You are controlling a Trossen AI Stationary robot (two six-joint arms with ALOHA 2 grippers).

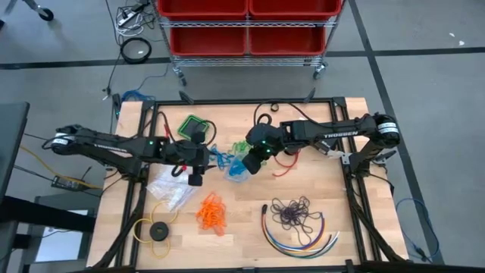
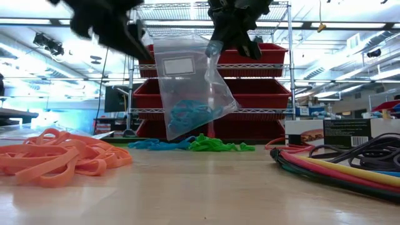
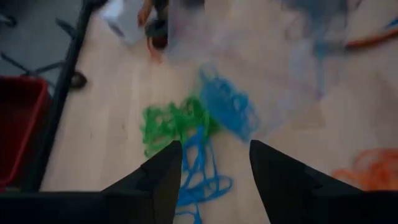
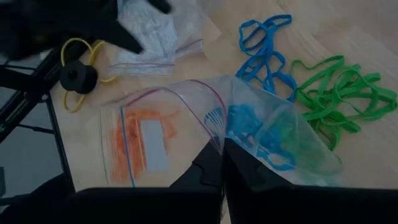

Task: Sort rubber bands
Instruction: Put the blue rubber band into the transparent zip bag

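Orange rubber bands point(image 2: 59, 164), wooden table point(image 2: 206, 194), red bins point(image 2: 250, 94) behind

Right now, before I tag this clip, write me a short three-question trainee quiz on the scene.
1. True or false: the right gripper is shut on the clear bag.
2. Which colour bands show inside that bag? A orange, B blue, C purple.
3. Fill in: the left gripper stands ___ above loose blue bands and green bands.

Key: 1 true; 2 B; 3 open.
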